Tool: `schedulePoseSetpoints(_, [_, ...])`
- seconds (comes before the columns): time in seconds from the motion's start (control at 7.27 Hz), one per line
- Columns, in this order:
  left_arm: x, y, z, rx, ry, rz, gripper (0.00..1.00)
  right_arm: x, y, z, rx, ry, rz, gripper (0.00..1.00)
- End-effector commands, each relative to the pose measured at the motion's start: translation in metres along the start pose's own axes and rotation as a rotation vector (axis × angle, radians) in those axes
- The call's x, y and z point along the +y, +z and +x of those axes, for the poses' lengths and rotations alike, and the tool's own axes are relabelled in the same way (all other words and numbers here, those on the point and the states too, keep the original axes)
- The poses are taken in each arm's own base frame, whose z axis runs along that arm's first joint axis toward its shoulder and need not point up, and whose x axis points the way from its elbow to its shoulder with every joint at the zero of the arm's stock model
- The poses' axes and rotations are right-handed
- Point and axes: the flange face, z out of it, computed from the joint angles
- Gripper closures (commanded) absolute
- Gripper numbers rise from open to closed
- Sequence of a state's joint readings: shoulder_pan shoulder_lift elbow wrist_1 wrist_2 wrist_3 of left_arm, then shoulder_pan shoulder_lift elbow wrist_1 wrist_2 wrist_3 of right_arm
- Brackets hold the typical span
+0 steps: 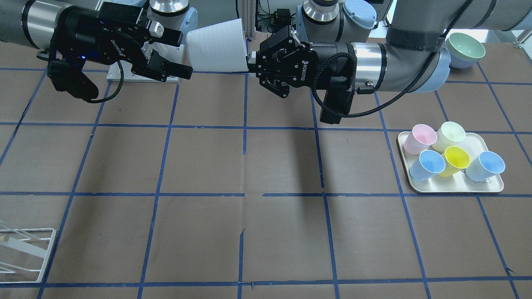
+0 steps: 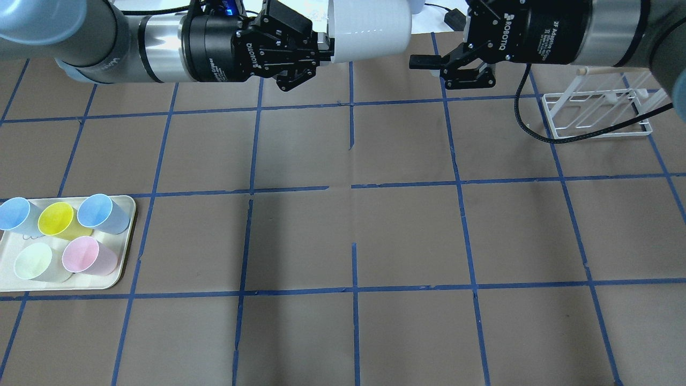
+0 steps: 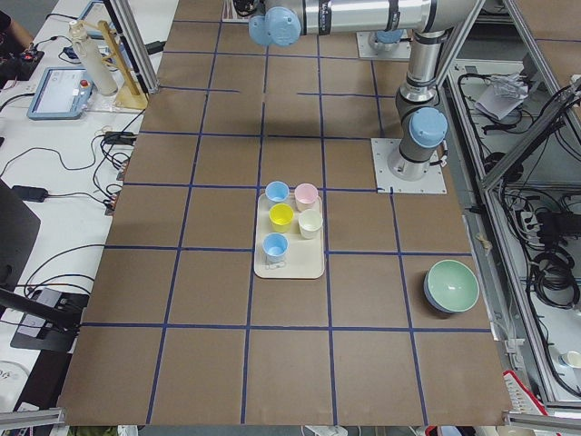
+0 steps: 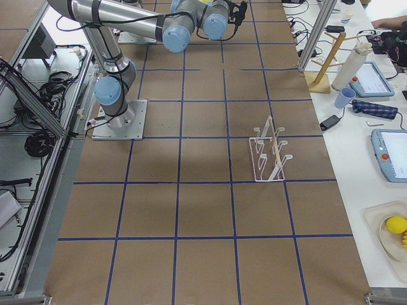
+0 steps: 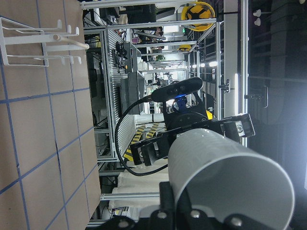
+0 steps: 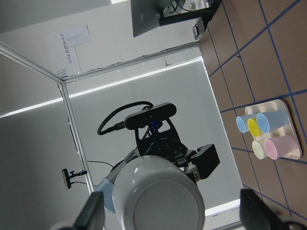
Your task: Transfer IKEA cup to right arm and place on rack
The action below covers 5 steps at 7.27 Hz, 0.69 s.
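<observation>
**Handover gap taken up, open tabletop beneath**

The cup (image 1: 216,45), held sideways by the left pincer (image 1: 251,62), fills the space between the two arms. Its base sits at the tips of the right pincer (image 1: 183,55), whose jaws stand spread to either side. Under both arms the middle of the tabletop (image 2: 402,230) lies open. The rack (image 2: 595,110) stands on the robot's right, and in the overhead view the right pincer's black cable (image 2: 536,136) loops across its near corner. A tray (image 2: 124,268) of five cups takes the left side, well apart, and stacked bowls (image 1: 465,47) sit by the left elbow.
</observation>
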State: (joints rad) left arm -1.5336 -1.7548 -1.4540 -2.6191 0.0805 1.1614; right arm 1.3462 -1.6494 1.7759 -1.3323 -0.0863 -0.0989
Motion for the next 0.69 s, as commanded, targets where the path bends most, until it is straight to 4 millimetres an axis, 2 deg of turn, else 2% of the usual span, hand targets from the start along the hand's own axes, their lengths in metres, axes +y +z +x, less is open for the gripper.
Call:
schedulePoseSetpoints(0.0, [0.0043, 0.0113, 0.0035, 0.009, -0.001, -0.004, 1.00, 0.0048, 0.0025, -0.0005, -0.023, 0.039, -0.005, 0.00])
schedulePoseSetpoints(0.55, [0.0030, 0.0154, 0.0014, 0.018, -0.007, 0.008, 1.00, 0.0087, 0.0058, -0.0024, -0.040, 0.077, -0.012, 0.01])
